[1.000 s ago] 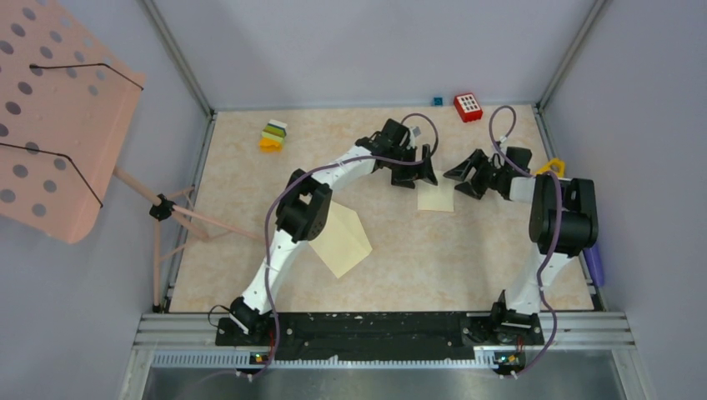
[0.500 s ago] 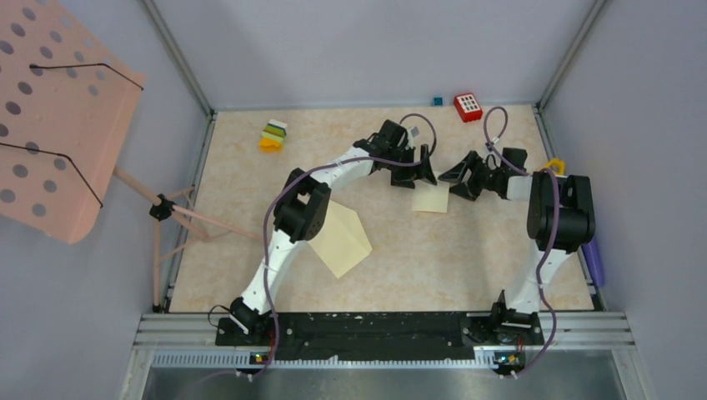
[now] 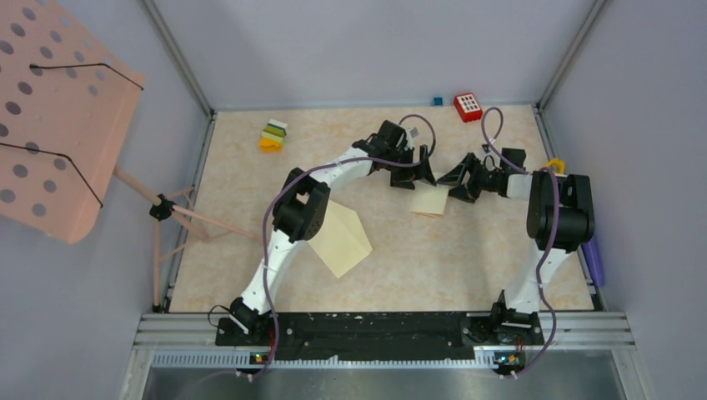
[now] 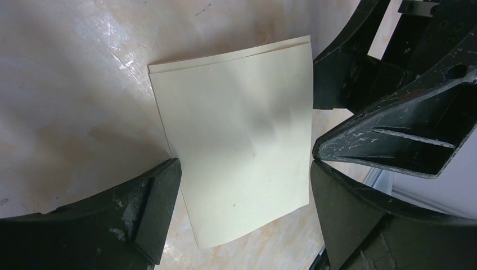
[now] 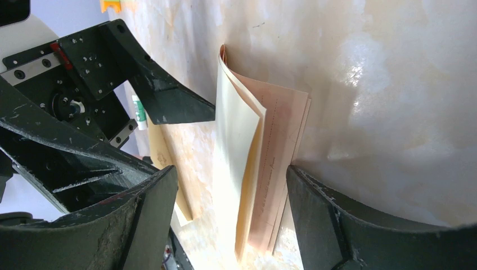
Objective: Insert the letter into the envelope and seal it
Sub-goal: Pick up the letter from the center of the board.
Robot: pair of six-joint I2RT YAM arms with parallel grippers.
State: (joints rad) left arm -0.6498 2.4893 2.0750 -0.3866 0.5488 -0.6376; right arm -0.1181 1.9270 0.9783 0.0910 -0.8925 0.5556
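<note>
The letter (image 3: 431, 201) is a folded cream sheet lying on the table at mid-right, between my two grippers. In the left wrist view it (image 4: 242, 146) lies flat between my open fingers. My left gripper (image 3: 420, 173) (image 4: 244, 188) hovers over its far-left side, empty. My right gripper (image 3: 457, 178) (image 5: 230, 208) is open, with its jaws on either side of the letter (image 5: 264, 152), whose folded leaves gape at the edge. The pale yellow envelope (image 3: 340, 239) lies flap-open under my left arm's elbow. A strip of it also shows in the right wrist view (image 5: 164, 154).
A red block with white dots (image 3: 468, 107) and a small blue cube (image 3: 436, 101) sit at the back wall. Stacked coloured blocks (image 3: 273, 136) are at the back left. A yellow item (image 3: 552, 167) and a purple pen (image 3: 594, 262) lie at the right edge. A pink perforated stand (image 3: 58, 117) stands on the left.
My right gripper has moved left onto the letter, and the letter has shifted slightly left and turned a little. My left gripper has barely moved.
</note>
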